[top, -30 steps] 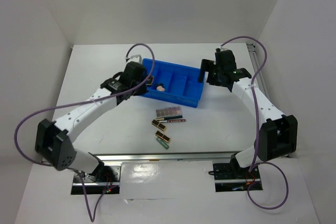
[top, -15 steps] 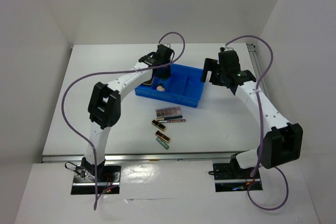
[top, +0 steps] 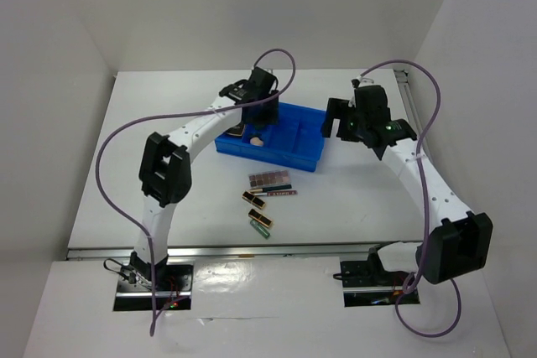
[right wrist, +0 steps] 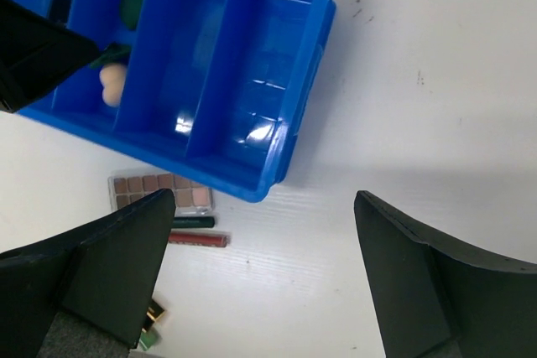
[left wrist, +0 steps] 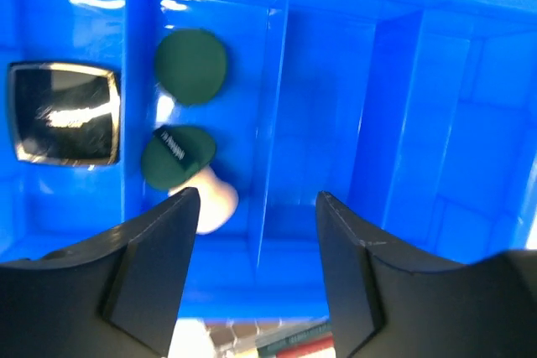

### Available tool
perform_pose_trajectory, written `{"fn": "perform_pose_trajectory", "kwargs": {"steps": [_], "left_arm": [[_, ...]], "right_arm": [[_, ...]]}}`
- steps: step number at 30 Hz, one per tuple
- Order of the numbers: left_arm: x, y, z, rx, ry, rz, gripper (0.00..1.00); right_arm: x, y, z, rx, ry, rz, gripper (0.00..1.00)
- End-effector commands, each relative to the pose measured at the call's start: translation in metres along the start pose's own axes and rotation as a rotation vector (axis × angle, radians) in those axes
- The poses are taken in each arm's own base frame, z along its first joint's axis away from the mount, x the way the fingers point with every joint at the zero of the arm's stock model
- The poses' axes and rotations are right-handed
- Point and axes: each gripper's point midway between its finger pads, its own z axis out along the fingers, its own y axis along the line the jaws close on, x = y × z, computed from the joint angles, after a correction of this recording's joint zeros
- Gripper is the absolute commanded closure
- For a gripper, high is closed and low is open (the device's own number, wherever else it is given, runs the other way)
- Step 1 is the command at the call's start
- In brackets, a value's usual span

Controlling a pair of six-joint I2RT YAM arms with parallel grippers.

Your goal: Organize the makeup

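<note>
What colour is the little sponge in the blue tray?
Peach. The sponge shows best in the left wrist view.

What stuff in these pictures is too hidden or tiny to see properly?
- Left wrist view: a finger of the left gripper hides part of the peach sponge.
- Top view: the left arm covers the blue tray's left end.
- Top view: the black-gold cases are too small for any lettering.
- Right wrist view: a finger of the right gripper hides most of those cases.

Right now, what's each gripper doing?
Left gripper: open, empty, over the tray.
Right gripper: open, empty.
</note>
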Motion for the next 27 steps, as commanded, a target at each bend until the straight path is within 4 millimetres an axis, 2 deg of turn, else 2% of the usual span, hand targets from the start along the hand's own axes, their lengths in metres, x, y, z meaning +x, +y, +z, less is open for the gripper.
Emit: {"fn": "perform_pose_trajectory", "kwargs": {"steps": [1, 2, 3, 5, 6, 7, 8, 9, 10, 11, 12, 14, 15, 18, 19, 20, 24, 27], "left_arm": [[-0.025, -0.003, -0.058, 0.03, -0.076, -0.014, 0.32], [-0.03, -0.002, -0.069, 0.03, -0.098, -0.017, 0.34], [-0.035, 0.002, -0.093, 0.029, -0.124, -0.022, 0.36], [-0.031, 0.014, -0.118, -0.006, -0.124, -0.048, 0.36], [-0.025, 0.024, -0.125, -0.041, -0.124, -0.071, 0.36], [-0.03, 0.029, -0.152, -0.036, -0.166, -0.094, 0.36], [-0.027, 0.035, -0.162, -0.05, -0.175, -0.107, 0.36], [-0.016, 0.047, -0.166, -0.093, -0.167, -0.131, 0.36], [-0.017, 0.057, -0.174, -0.11, -0.189, -0.16, 0.36], [-0.017, 0.063, -0.195, -0.111, -0.222, -0.181, 0.36], [-0.01, 0.075, -0.198, -0.158, -0.228, -0.205, 0.36], [-0.008, 0.085, -0.21, -0.187, -0.257, -0.237, 0.34], [-0.01, 0.09, -0.223, -0.191, -0.292, -0.255, 0.34], [-0.005, 0.101, -0.234, -0.203, -0.308, -0.281, 0.34], [-0.001, 0.102, -0.231, -0.209, -0.298, -0.286, 0.34], [-0.002, 0.102, -0.236, -0.202, -0.309, -0.29, 0.34], [0.008, 0.107, -0.231, -0.22, -0.275, -0.303, 0.34], [0.012, 0.107, -0.231, -0.215, -0.263, -0.309, 0.34]], "right_arm": [[-0.009, 0.015, -0.022, -0.11, -0.054, -0.055, 0.06], [-0.005, 0.023, -0.024, -0.152, -0.053, -0.117, 0.09], [0.004, 0.034, -0.026, -0.208, -0.034, -0.156, 0.09], [0.013, 0.057, -0.031, -0.289, -0.023, -0.236, 0.11], [0.03, 0.079, -0.036, -0.347, 0.008, -0.308, 0.11], [0.041, 0.093, -0.041, -0.384, 0.029, -0.34, 0.11], [0.051, 0.108, -0.047, -0.425, 0.043, -0.373, 0.11], [0.078, 0.134, -0.057, -0.496, 0.081, -0.443, 0.11], [0.095, 0.146, -0.055, -0.512, 0.112, -0.469, 0.11], [0.111, 0.157, -0.056, -0.532, 0.136, -0.498, 0.11], [0.138, 0.175, -0.064, -0.576, 0.176, -0.536, 0.12], [0.168, 0.19, -0.056, -0.597, 0.23, -0.57, 0.14], [0.183, 0.203, -0.061, -0.634, 0.244, -0.595, 0.14], [0.211, 0.215, -0.043, -0.597, 0.272, -0.605, 0.22], [0.208, 0.216, -0.034, -0.563, 0.254, -0.607, 0.24], [0.219, 0.218, -0.023, -0.533, 0.281, -0.612, 0.26], [0.23, 0.217, 0.005, -0.451, 0.295, -0.598, 0.34], [0.23, 0.215, 0.019, -0.384, 0.286, -0.583, 0.34]]}}
